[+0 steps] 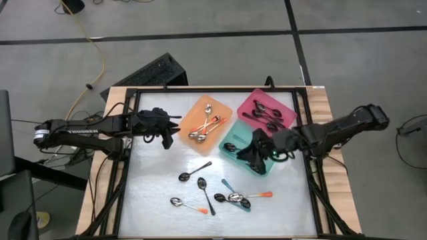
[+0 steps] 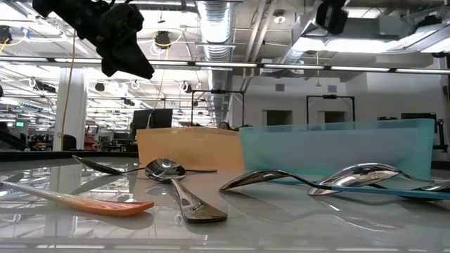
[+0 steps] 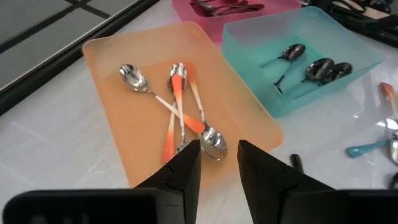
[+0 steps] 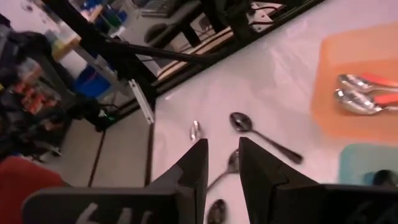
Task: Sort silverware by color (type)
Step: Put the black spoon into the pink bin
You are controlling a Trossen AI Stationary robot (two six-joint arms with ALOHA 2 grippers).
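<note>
From above, the left gripper (image 1: 175, 129) hangs at the left edge of the orange tray (image 1: 223, 111), which holds a few orange-handled spoons (image 1: 204, 125). The right gripper (image 1: 252, 155) sits over the teal tray (image 1: 265, 169), where dark teal-handled spoons (image 1: 231, 147) lie. The pink tray (image 1: 289, 107) behind holds black spoons (image 1: 267, 115). Loose spoons (image 1: 220, 192) of all three kinds lie scattered on the table (image 1: 153, 180) in front of the trays.

At table level, a metal spoon (image 2: 181, 190) and an orange handle (image 2: 84, 202) lie closest, with more spoons beside the teal tray (image 2: 337, 147). The left gripper (image 2: 119, 39) hangs high.

From the left wrist, the fingers (image 3: 183, 177) stand slightly apart with nothing between them, above the near end of the orange tray (image 3: 124, 124) and its crossed spoons (image 3: 180, 106). The teal tray (image 3: 249, 43) and pink tray (image 3: 205, 22) lie beyond.

From the right wrist, the fingers (image 4: 193, 171) are parted by a narrow gap and empty, above loose black spoons (image 4: 261, 137) on the table (image 4: 261, 68).
</note>
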